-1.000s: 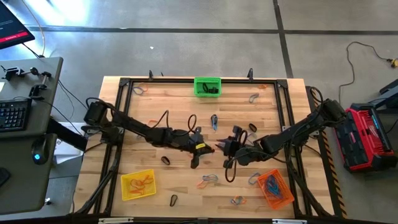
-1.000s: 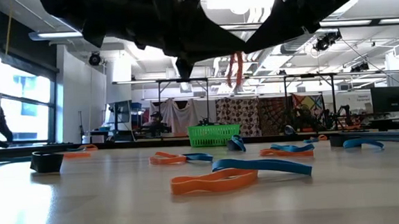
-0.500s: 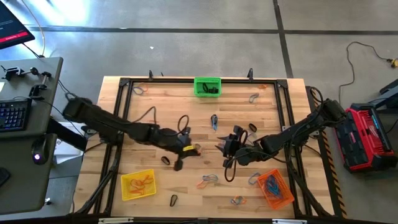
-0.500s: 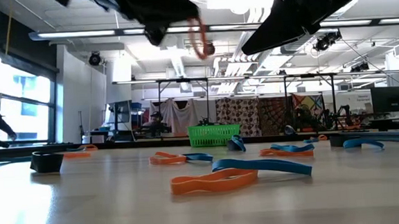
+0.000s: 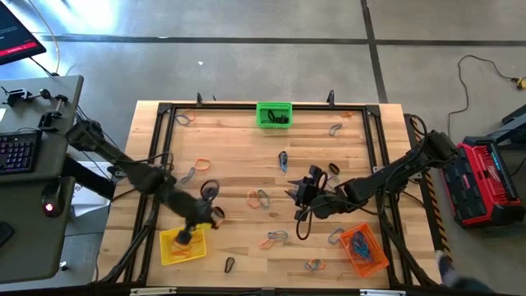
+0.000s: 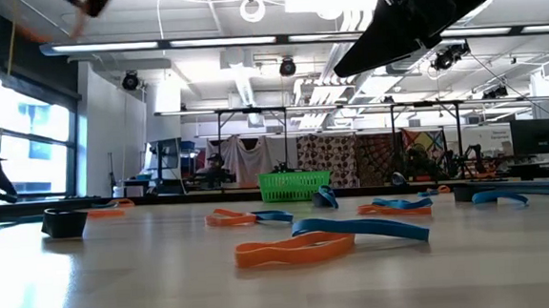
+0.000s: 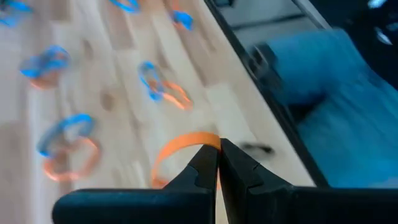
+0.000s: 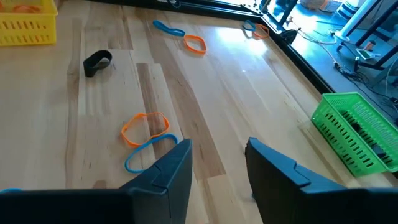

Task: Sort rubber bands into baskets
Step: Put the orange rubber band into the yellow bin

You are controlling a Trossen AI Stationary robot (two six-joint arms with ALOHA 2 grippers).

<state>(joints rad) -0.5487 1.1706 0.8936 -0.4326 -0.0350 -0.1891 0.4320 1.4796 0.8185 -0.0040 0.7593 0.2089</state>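
Both claws apart: left claw (image 5: pixel 186 236) over yellow basket's (image 5: pixel 167 255) rim.

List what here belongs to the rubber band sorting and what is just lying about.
Part of the job:
- rubber bands loose on the table
- green basket, yellow basket, orange basket
- left gripper, shut on an orange band, above the yellow basket
- right gripper, open, mid-table

Just lying about:
- keyboard on the side desk
- red case on the floor
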